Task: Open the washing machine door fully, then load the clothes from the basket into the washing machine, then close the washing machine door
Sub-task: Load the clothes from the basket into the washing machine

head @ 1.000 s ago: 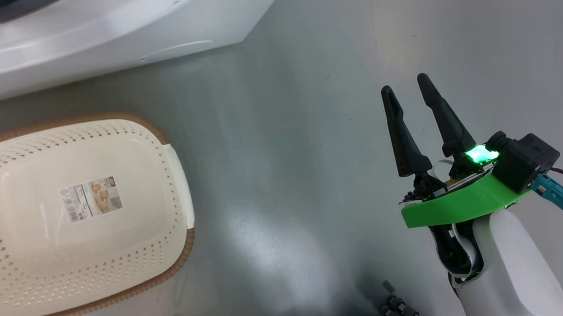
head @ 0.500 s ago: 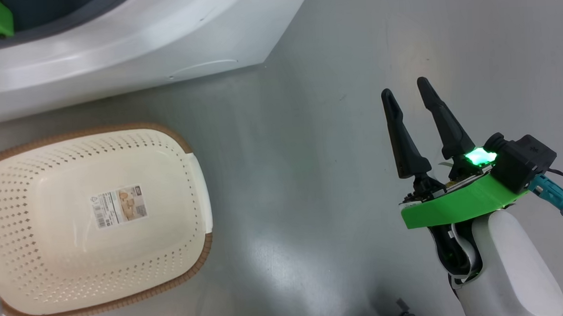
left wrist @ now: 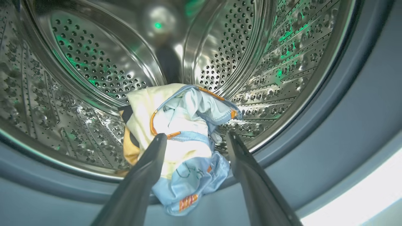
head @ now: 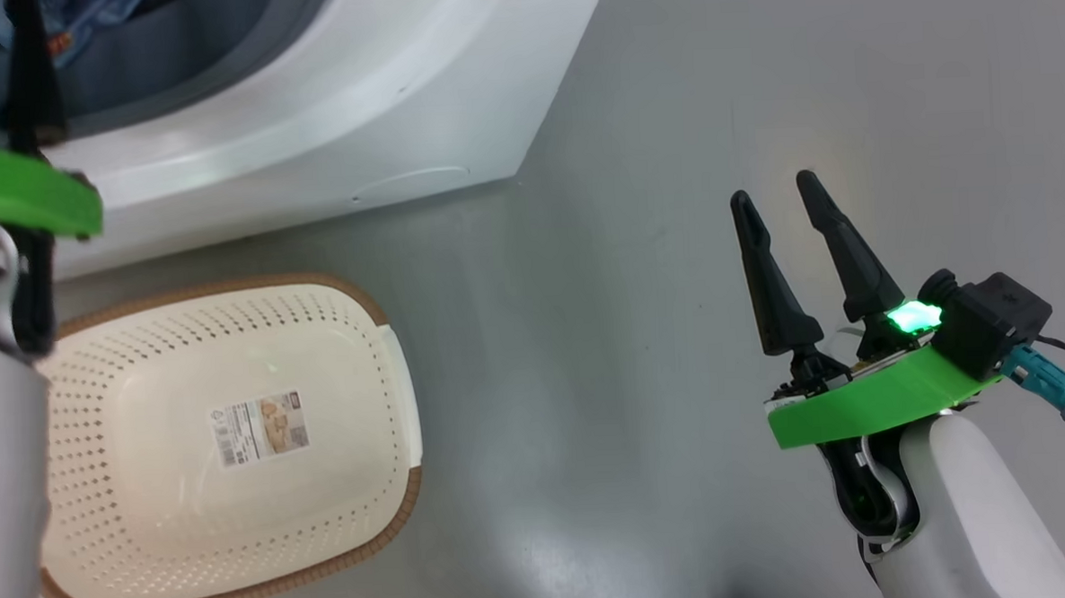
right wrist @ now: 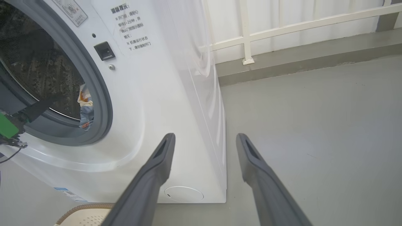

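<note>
Closest in, my right hand [head: 773,190] hangs over bare floor [head: 590,377], out to the right of the machine's front corner. Its fingers are spread and there is nothing between them.

Down to my left, the basket [head: 147,531] sits on the floor just in front of the washing machine [head: 353,91], near its lower front edge. It's empty! All I see inside is the label sticker [head: 262,428] on its bottom.

Up past the white front panel, my left arm reaches into the round opening. The left hand [left wrist: 196,136] is at the mouth with its fingers spread wide. The clothes [left wrist: 185,119] lie bunched between them, and the fingers look parted around the bundle, not pinching it.

And here's where that bundle sits: right on the lower lip of the mouth. The cream and light blue folds rest on the front edge of the steel drum [left wrist: 94,62], and a blue tail spills out over the grey gasket [left wrist: 345,125]. Behind it the drum is bare, shiny and deep.

So I judge the loading step is nearly done, with the basket empty and the load inside but only just. Before I go for the door, that hanging tail needs a nudge deeper, off the gasket and onto the drum floor, or it may get caught in the seal. Then the left arm has to back straight out without dragging fabric along. Only then does closing the door come up.
</note>
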